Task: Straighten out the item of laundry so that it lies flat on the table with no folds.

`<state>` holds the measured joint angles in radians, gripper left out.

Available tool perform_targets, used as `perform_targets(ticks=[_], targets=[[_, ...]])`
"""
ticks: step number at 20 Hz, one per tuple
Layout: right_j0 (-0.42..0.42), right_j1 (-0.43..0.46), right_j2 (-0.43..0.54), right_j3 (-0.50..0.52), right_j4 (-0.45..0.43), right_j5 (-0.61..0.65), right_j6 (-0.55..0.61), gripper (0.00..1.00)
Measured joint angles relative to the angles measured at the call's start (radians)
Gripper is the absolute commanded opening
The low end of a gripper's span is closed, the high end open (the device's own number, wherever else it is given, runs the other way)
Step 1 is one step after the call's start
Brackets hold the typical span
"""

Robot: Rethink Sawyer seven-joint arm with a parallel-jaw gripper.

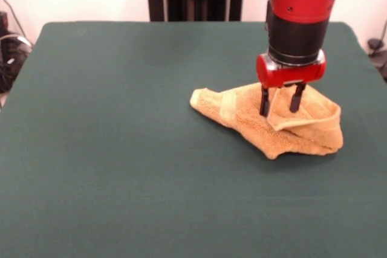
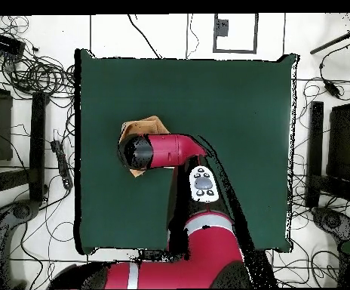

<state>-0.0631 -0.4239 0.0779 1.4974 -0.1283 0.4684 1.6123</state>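
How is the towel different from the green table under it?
The towel is orange-tan; the table is dark green. The towel is small and sits toward one side; the table is far bigger. The towel is bunched up with folds; the table lies flat and smooth. The end effector hangs open right over the towel, not over bare table. Both look like soft cloth.
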Motion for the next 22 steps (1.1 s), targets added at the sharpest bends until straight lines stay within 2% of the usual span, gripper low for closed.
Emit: perform_targets(ticks=[22], targets=[[0.003,0.034,-0.003,-0.057,-0.034,0.001,0.000,1.00]])
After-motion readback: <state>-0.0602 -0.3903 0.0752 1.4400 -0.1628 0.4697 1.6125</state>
